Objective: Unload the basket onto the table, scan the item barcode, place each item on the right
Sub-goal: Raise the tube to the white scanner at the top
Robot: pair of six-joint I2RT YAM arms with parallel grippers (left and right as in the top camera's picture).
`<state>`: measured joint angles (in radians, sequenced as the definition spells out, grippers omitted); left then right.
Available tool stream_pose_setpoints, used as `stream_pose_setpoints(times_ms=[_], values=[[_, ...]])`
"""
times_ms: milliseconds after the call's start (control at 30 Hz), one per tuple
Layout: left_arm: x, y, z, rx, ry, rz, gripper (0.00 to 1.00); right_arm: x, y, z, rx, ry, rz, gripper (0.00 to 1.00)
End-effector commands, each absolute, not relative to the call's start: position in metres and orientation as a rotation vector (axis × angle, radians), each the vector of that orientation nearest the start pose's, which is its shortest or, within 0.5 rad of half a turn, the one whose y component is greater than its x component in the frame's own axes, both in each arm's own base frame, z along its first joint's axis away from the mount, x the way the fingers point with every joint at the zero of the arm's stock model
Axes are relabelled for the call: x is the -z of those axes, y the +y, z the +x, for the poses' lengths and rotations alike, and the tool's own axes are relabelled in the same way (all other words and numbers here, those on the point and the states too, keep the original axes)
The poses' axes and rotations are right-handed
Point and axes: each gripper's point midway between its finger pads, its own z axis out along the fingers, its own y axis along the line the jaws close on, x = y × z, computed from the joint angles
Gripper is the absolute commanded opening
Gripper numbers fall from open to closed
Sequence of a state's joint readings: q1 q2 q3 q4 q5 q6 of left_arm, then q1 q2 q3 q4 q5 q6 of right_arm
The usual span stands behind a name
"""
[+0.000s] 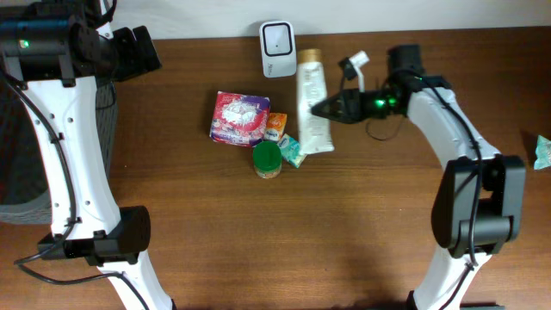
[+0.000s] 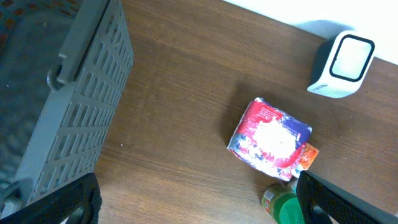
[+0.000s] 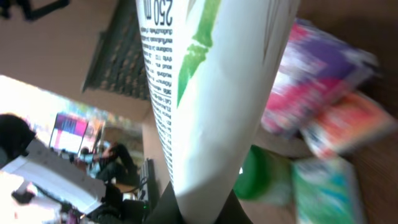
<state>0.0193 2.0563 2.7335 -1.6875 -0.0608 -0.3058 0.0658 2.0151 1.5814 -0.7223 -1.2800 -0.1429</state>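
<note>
Overhead: even, moderately bright, sharp; soft arm shadows low on table (image 1: 344,224). Left wrist: diffuse light, crisp, faint bluish shadow beside scanner (image 2: 342,65). Right wrist: tube (image 3: 205,93) very close, bright, print slightly soft; packets (image 3: 323,81) behind smeared, out of focus; blown-out patch at left edge.

"250 ml" on white tube (image 3: 211,93), smaller print unreadable

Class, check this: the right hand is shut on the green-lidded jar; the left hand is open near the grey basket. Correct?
No: the right hand is shut on the white tube, not the green-lidded jar, as the right wrist view shows. The left hand is open near the grey basket.
</note>
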Motion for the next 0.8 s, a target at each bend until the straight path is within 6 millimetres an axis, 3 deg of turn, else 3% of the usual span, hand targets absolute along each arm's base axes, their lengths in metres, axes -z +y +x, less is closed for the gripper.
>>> stream_pose_setpoints(times_ms=[0,100,200,267,333,400,467,533,633,767], values=[[-0.35,0.021,0.422,0.02,2.513,-0.433,0.99,-0.231,0.223,0.411,-1.656,2.024,-0.742,0.04],[-0.35,0.021,0.422,0.02,2.513,-0.433,0.99,-0.216,0.228,0.418,-1.557,2.152,-0.688,0.04],[-0.35,0.021,0.422,0.02,2.513,-0.432,0.99,-0.213,0.228,0.419,-1.54,2.175,-0.675,0.04],[-0.35,0.021,0.422,0.019,2.513,-0.433,0.99,-0.195,0.22,0.428,-1.419,2.297,-0.591,0.04],[-0.35,0.021,0.422,0.019,2.513,-0.433,0.99,-0.143,0.18,0.444,-0.99,2.621,-0.312,0.04],[-0.35,0.021,0.422,0.02,2.513,-0.433,0.99,-0.111,0.133,0.442,-0.593,2.804,-0.12,0.04],[-0.35,0.021,0.422,0.02,2.513,-0.433,0.99,-0.095,0.088,0.435,-0.223,2.895,-0.005,0.04],[-0.35,0.021,0.422,0.019,2.513,-0.433,0.99,-0.091,0.05,0.428,0.093,2.918,0.131,0.04],[-0.35,0.021,0.422,0.019,2.513,-0.433,0.99,-0.088,0.023,0.419,0.311,2.915,0.202,0.04],[-0.35,0.021,0.422,0.019,2.513,-0.433,0.99,-0.067,-0.004,0.401,0.546,2.909,0.276,0.04]])
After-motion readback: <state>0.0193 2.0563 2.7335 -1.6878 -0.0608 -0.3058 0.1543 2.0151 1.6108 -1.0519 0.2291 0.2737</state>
